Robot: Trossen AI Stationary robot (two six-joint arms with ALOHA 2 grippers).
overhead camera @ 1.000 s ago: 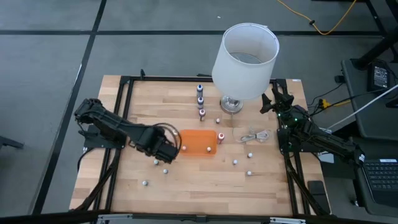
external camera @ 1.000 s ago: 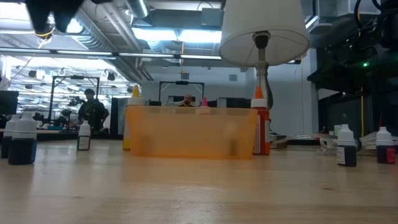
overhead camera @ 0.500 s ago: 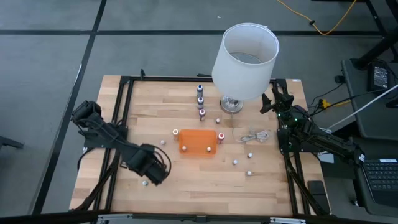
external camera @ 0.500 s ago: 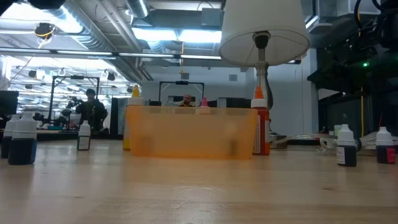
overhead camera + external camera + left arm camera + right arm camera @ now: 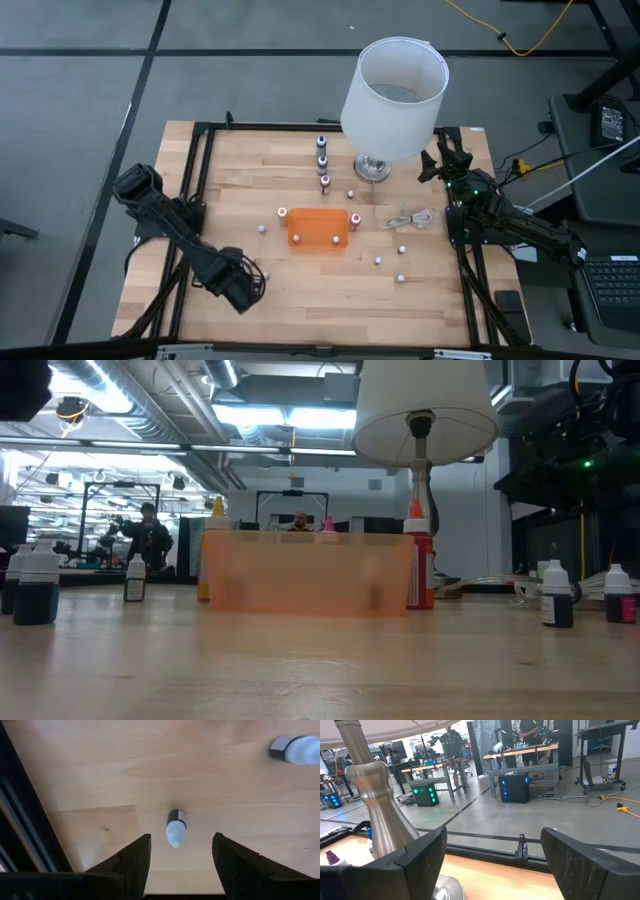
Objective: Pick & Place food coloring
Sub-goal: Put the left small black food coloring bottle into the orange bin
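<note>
Pale wooden tabletop (image 5: 330, 290) carries the orange rectangular plastic tray (image 5: 318, 227), the landmark here. Well in front of the tray, toward the left arm's side, the left hand (image 5: 181, 857) is held above one tiny food coloring bottle (image 5: 175, 827), its fingers parted and empty, apparently so that the bottle can be straddled. This bottle stands upright, dark-bodied with a pale cap. The right hand (image 5: 495, 857) waits wide open beside the lamp base (image 5: 377, 815), far behind the tray.
</note>
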